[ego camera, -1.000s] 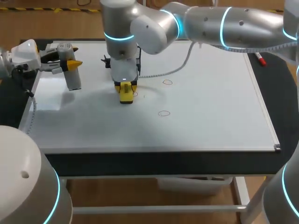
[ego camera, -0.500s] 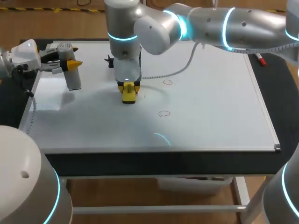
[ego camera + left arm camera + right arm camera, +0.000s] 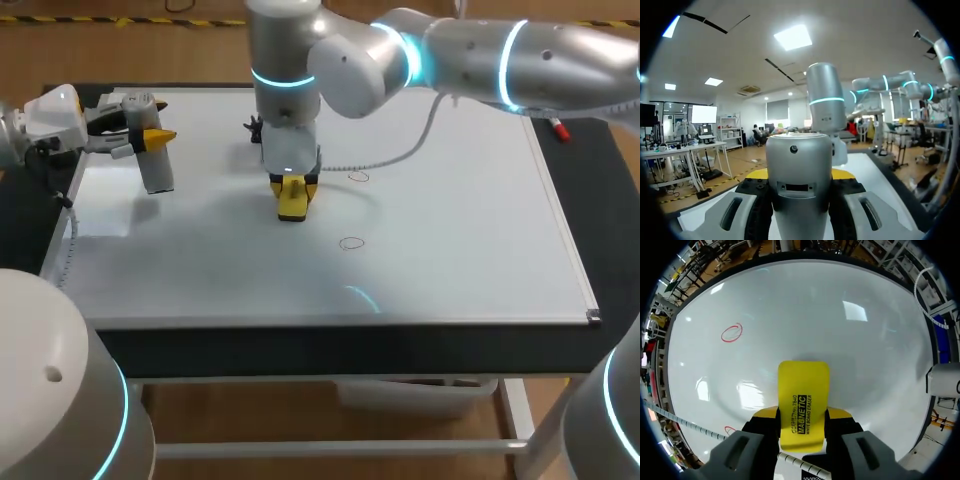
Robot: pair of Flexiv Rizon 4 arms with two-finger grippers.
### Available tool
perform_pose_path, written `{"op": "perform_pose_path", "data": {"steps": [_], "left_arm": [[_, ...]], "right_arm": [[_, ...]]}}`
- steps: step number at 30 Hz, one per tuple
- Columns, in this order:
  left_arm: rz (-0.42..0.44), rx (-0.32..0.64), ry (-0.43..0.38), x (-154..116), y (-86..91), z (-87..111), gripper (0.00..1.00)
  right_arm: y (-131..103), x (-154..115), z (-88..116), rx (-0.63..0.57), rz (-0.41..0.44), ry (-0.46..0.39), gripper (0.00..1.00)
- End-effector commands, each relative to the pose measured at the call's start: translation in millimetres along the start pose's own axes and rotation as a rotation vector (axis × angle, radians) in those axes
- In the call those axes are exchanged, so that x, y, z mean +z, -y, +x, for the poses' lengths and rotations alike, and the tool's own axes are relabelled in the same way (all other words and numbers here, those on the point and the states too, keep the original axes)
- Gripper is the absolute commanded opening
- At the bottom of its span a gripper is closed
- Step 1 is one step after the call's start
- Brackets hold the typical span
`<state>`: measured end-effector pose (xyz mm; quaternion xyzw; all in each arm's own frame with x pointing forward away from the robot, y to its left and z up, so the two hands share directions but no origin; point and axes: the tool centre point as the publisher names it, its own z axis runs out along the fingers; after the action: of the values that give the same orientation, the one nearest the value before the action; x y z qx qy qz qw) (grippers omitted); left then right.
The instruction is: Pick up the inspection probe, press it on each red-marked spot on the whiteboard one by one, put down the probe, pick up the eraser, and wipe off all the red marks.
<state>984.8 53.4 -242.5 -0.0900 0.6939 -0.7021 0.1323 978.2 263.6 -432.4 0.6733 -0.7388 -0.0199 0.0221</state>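
My right gripper (image 3: pixel 291 186) is shut on the yellow eraser (image 3: pixel 291 203), which rests flat on the whiteboard (image 3: pixel 450 230) left of centre. In the right wrist view the eraser (image 3: pixel 803 385) sticks out ahead of the right gripper (image 3: pixel 802 416). One red circle (image 3: pixel 731 332) lies ahead and to one side, another (image 3: pixel 730 430) close beside the fingers. From the head view these red circles (image 3: pixel 358 177) (image 3: pixel 351 243) sit right of the eraser. My left gripper (image 3: pixel 145 138) is at the board's far left corner, shut on the upright silver probe (image 3: pixel 158 172) (image 3: pixel 799 185).
A red marker (image 3: pixel 556 127) lies off the board's far right edge, on the dark table (image 3: pixel 610 250). The right arm's white cable (image 3: pixel 400 135) hangs over the board behind the eraser.
My right arm has slid the eraser to the right across the board, over where a faint mark showed. The left arm and probe have not moved.
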Motion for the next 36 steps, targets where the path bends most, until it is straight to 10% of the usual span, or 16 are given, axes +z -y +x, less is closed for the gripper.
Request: {"op": "perform_pose_path", "data": {"steps": [1, 16, 36], "left_arm": [[-0.001, 0.001, 0.001, 0, 1.2, 0.8, 0.00], [-0.001, 0.001, 0.001, 0, 1.2, 0.8, 0.00], [-0.001, 0.001, 0.001, 0, 1.2, 0.8, 0.00]], "right_arm": [[-2, 4, 10, 0.001, 0.007, 0.001, 0.00], [10, -43, 54, 0.086, 0.060, 0.015, 0.00], [49, -51, 224, 0.497, 0.052, -0.040, 0.00]]}}
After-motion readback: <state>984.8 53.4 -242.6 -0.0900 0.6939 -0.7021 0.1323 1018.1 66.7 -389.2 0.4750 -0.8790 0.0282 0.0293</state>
